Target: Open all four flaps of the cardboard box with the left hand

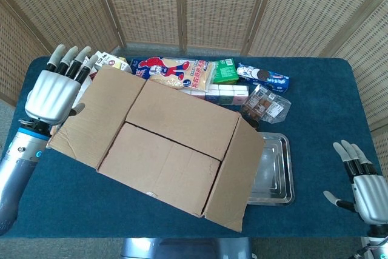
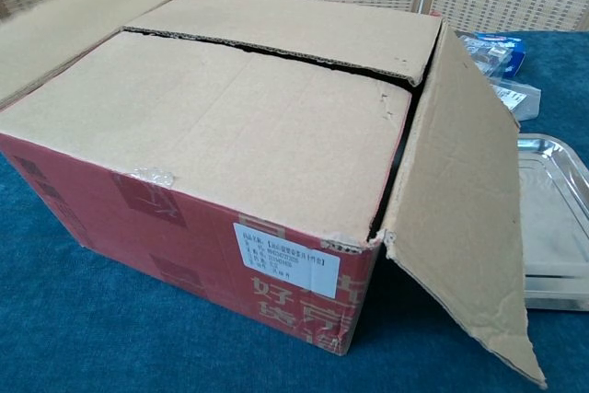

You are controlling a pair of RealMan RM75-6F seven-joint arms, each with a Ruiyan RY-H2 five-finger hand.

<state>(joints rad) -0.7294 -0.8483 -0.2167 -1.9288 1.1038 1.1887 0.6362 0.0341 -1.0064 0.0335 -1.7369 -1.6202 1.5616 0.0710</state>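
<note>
- The cardboard box (image 1: pixel 176 150) sits on the blue table (image 1: pixel 315 150), just to the right of the left hand (image 1: pixel 51 92). Two end flaps are folded outward; two long flaps are closed across the top, with a dark seam between them.
- The left hand is raised, fingers spread and extended, holding nothing. It hangs beside the outer edge of the left end flap (image 1: pixel 94 116); whether it touches the cardboard cannot be told.
- The right hand (image 1: pixel 364 186) is far off on the other side of the box, fingers apart, empty.
- Risk: the left end flap lies only partly down and, judging by its angle, could spring back over the box once unsupported.
- Risk: the closed flaps lie flush, so fingers may fail to hook the seam and push the whole box sideways toward the metal tray (image 1: pixel 276 174) beyond it.
- Risk: packets and a bag (image 1: pixel 73 77) crowd just behind the left hand; a wide swing could knock them.
</note>
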